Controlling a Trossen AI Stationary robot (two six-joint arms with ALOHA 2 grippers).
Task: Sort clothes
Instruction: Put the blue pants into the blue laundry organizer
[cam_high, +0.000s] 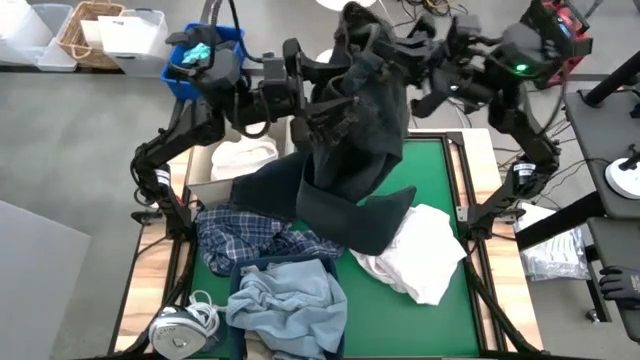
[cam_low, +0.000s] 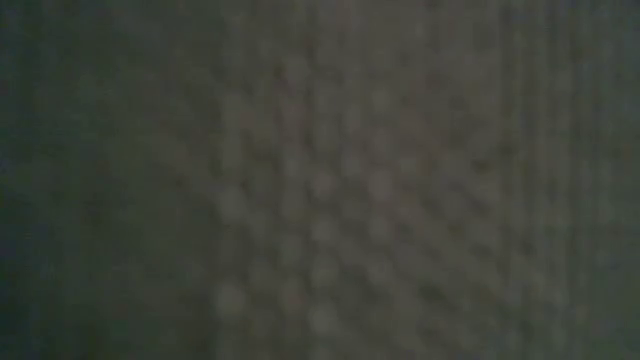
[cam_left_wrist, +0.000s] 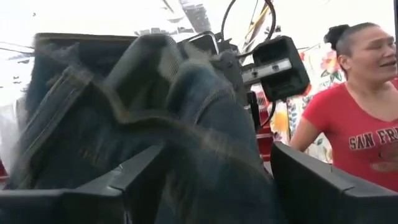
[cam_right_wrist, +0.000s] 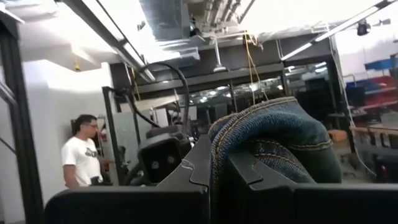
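A dark navy denim garment (cam_high: 360, 140) is held up above the green table (cam_high: 435, 165) by my right gripper. My left gripper (cam_high: 318, 112) is open at its left side, my right gripper (cam_high: 398, 52) shut on it near its top. Its lower end (cam_high: 350, 220) rests on the other clothes. Below lie a blue-white plaid shirt (cam_high: 250, 240), light blue denim (cam_high: 290, 300) and a white shirt (cam_high: 420, 255). Dark cloth fills the low view (cam_low: 320, 180). My left gripper has a thick bunch of the dark denim (cam_left_wrist: 205, 143) loose in front of its open fingers (cam_left_wrist: 130, 177), several layers with a stitched seam running across. The cloth bulges up over the fingers. My right gripper pinches a folded, stitched edge of the denim (cam_right_wrist: 249, 146) between its two fingers (cam_right_wrist: 193, 168). The fold bulges past the fingertips; the rest hangs below, out of this view.
A box holding another white garment (cam_high: 245, 155) stands at the table's left. A white corded appliance (cam_high: 180, 325) lies at the near left corner. A blue bin (cam_high: 205, 50), a wicker basket (cam_high: 90, 30) and white tubs stand beyond. One person (cam_left_wrist: 360, 124) stands behind the table, another (cam_right_wrist: 81, 162) farther off.
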